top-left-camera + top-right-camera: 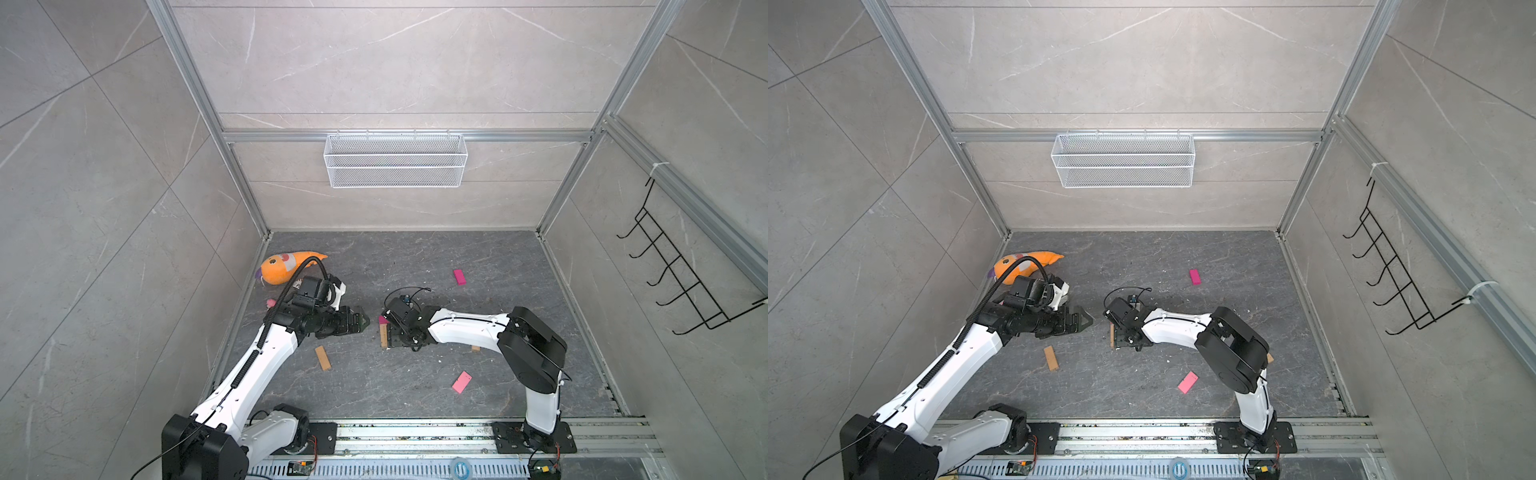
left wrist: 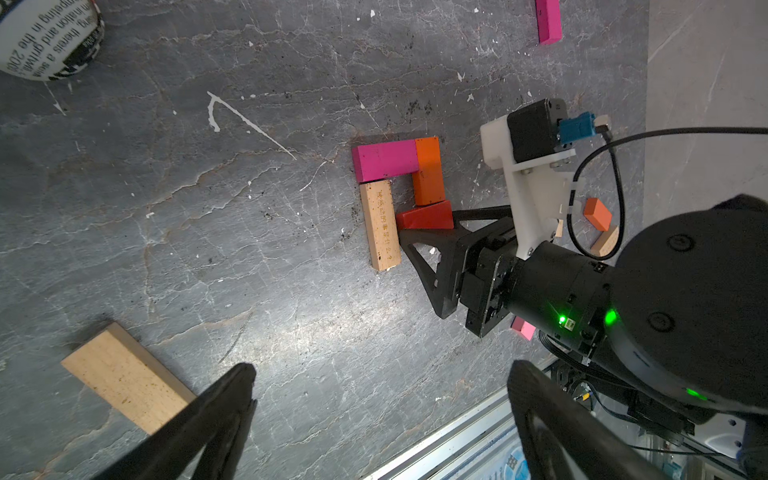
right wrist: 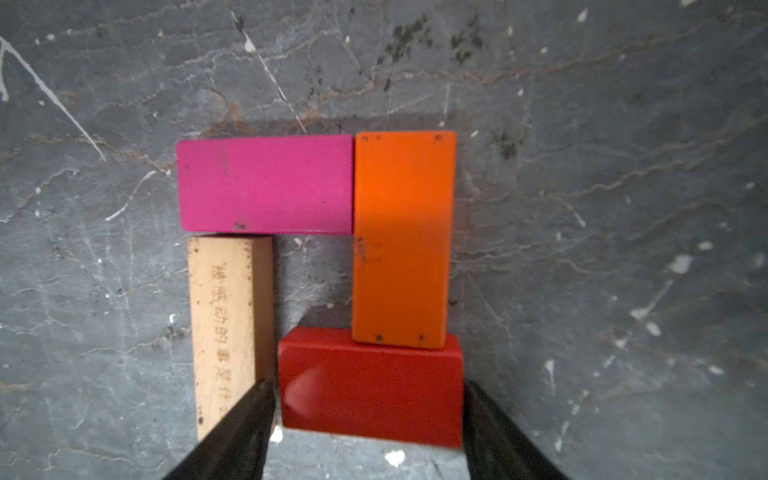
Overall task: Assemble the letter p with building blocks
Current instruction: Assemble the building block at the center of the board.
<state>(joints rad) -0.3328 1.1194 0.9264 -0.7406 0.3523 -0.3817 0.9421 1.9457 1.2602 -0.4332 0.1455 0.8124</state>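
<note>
Four building blocks lie joined flat on the dark floor: a magenta brick (image 3: 266,185), an orange brick (image 3: 403,237), a red brick (image 3: 370,386) and a tan brick (image 3: 226,324) with printed characters. My right gripper (image 3: 368,388) straddles the red brick, open, with a thin gap at each finger; it also shows in the left wrist view (image 2: 424,224). My left gripper (image 1: 365,322) hovers open and empty to the left of the figure. A loose tan brick (image 1: 323,358) lies below it. A magenta brick (image 1: 459,277) and a pink brick (image 1: 461,382) lie apart to the right.
An orange plush toy (image 1: 286,268) and a small pink plush (image 1: 271,302) sit by the left wall. An orange brick (image 2: 597,214) and a tan brick (image 2: 604,243) lie under the right arm. A wire basket (image 1: 395,160) hangs on the back wall. A metal rail (image 1: 415,432) borders the front.
</note>
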